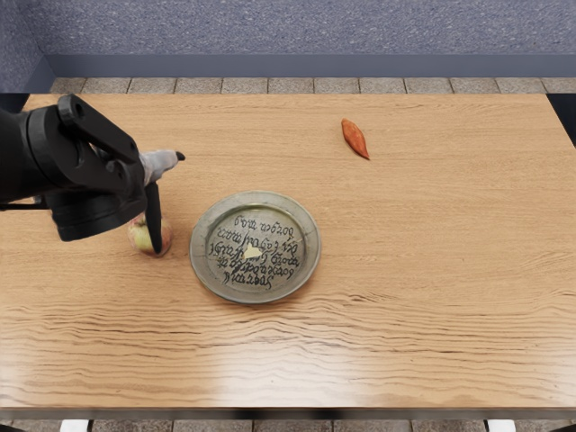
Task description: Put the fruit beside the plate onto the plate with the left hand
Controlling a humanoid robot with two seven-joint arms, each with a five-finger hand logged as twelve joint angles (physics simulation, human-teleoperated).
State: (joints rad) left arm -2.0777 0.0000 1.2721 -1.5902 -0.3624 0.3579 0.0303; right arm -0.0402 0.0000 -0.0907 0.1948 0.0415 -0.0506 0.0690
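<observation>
Head view: the left hand [103, 193] hovers over the fruit [140, 237], which sits on the bench [414, 270] just left of the plate [200, 263]. Its fingers [155, 220] are loose and spread, one hanging down the fruit's front, and they grip nothing. The step likely goes best if they close firmly round the fruit before lifting, then clear the plate's rim.

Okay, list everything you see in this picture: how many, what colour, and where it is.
table: one, light wood, fills most of the view
plate: one, grey-green with dark lettering, on the table left of centre
fruit: one, red and yellow, on the table just left of the plate, partly hidden by the hand
orange-red pointed object: one, on the far part of the table, right of centre; too small to identify
left hand: one, mostly black, at the fruit, its arm entering from the left edge
</observation>
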